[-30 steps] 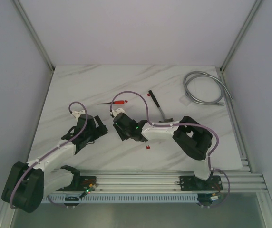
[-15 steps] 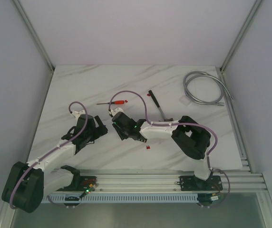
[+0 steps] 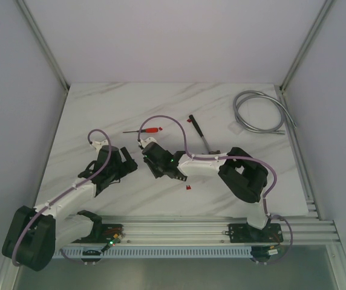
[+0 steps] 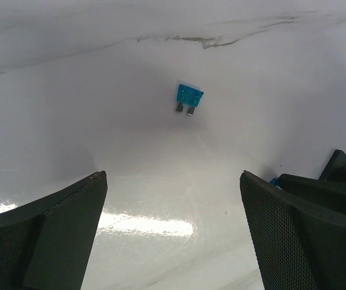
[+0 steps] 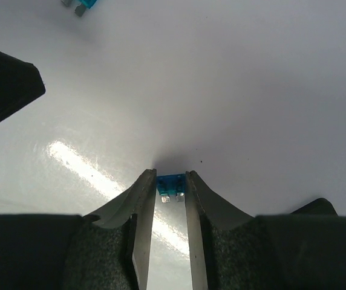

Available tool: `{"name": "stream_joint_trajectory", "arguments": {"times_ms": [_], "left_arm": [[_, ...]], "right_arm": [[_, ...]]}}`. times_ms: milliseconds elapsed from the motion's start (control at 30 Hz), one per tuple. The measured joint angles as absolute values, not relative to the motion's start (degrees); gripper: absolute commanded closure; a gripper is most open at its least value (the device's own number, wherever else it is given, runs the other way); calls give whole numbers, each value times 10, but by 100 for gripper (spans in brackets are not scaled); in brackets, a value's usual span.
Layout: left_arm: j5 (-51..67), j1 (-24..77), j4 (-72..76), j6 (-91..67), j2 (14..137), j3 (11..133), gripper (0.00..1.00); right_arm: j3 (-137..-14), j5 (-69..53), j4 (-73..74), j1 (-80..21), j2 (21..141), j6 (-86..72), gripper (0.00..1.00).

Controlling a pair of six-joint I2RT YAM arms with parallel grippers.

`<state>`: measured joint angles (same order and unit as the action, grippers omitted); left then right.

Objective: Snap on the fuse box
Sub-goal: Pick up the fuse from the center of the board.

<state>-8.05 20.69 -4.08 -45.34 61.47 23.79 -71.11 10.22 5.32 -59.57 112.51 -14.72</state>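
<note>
The fuse box shows in no view that I can make out; I cannot tell where it is. My right gripper [image 5: 171, 175] is shut on a tiny blue fuse [image 5: 171, 183], pinched between its fingertips just above the white table, prongs pointing back toward the camera. In the top view it [image 3: 146, 158] sits mid-table, close to my left gripper [image 3: 128, 164]. My left gripper [image 4: 173, 175] is open and empty, low over the table. A second loose blue fuse [image 4: 189, 96] lies on the table ahead of it, also at the top edge of the right wrist view [image 5: 82, 3].
A red-handled screwdriver [image 3: 150, 130] and a black-handled tool [image 3: 198, 134] lie behind the grippers. A tiny red fuse [image 3: 187, 188] lies in front of the right arm. A coiled grey cable [image 3: 259, 112] sits at the back right. The right gripper's body [image 4: 342, 172] edges into the left wrist view.
My right gripper has shifted slightly left and away, closer to the left gripper. The left arm has barely moved.
</note>
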Motion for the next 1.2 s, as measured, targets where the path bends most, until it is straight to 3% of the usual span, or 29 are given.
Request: {"name": "stream_joint_trajectory", "arguments": {"times_ms": [400,733,1200], "left_arm": [[-34,207,1,-453,579,217,6],[9,225,79,-456,516,164,22],[-20,375,269,-458,530,133,45]], "right_arm": [[-712,121,63,-596,1122,-177,75],[-692,173,63,-586,1053,-261,75],[-605,206,-6,-585,930,-384,75]]}}
